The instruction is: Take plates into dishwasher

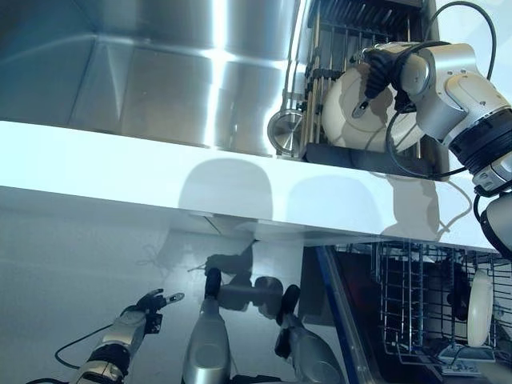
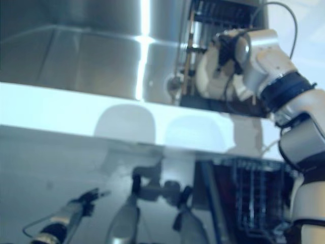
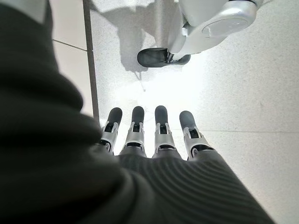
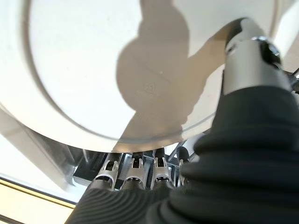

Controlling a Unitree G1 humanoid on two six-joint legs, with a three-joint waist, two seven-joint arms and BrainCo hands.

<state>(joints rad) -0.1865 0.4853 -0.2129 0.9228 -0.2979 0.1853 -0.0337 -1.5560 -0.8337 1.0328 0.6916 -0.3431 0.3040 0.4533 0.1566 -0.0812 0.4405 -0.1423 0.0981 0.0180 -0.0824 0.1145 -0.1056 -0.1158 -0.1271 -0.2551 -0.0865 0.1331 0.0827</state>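
While the cream plate (image 1: 360, 112) stood on edge in the drying rack (image 1: 352, 48) beside the sink (image 1: 160, 80), it was straddled by the open right robot hand (image 1: 382, 68), thumb on its face and fingers (image 4: 135, 170) behind its rim. Drawing the open hand away, not yet moving the plate to the dishwasher rack (image 1: 416, 296), where another plate (image 1: 480, 308) stood, was judged next. The left wrist view revealed the idle left robot hand (image 3: 154, 135) straight-fingered above the floor (image 3: 243, 93).

You'll find no readable text here — no labels, numbers or signs on the plate (image 4: 117, 70) or anything else.
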